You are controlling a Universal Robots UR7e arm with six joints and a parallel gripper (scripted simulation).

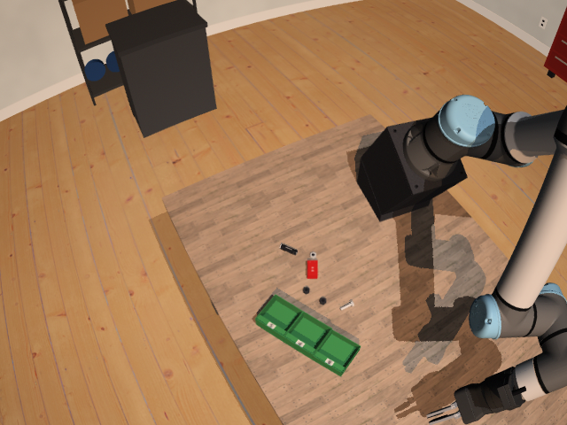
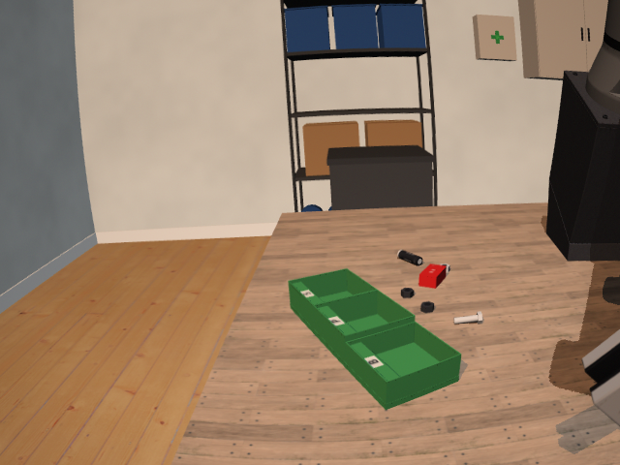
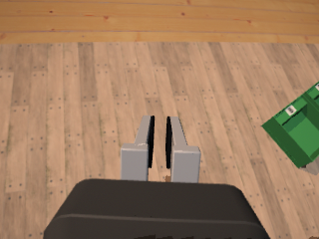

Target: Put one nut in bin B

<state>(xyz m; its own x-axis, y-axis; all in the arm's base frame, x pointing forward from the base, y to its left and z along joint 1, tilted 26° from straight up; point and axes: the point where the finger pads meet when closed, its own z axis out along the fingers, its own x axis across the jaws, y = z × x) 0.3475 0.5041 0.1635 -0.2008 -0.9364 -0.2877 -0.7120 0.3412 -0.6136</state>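
Two black nuts lie on the table behind the green row of bins: one nut (image 1: 306,289) (image 2: 407,293) and another nut (image 1: 322,300) (image 2: 426,306) beside it. The row has three compartments. The bin marked B (image 1: 338,348) (image 2: 416,385) is the end one nearest the white bolt, and it is empty. My gripper (image 1: 435,413) (image 3: 159,131) hangs low over bare table near the front right edge, far from the nuts. Its fingers stand close together with nothing between them. One end of the bin row (image 3: 294,134) shows at the right edge of the wrist view.
A red block (image 1: 312,268) (image 2: 432,276), a black cylinder (image 1: 288,249) (image 2: 409,258) and a white bolt (image 1: 346,305) (image 2: 468,318) lie near the nuts. The arm's black pedestal (image 1: 402,173) (image 2: 585,170) stands at the table's back right.
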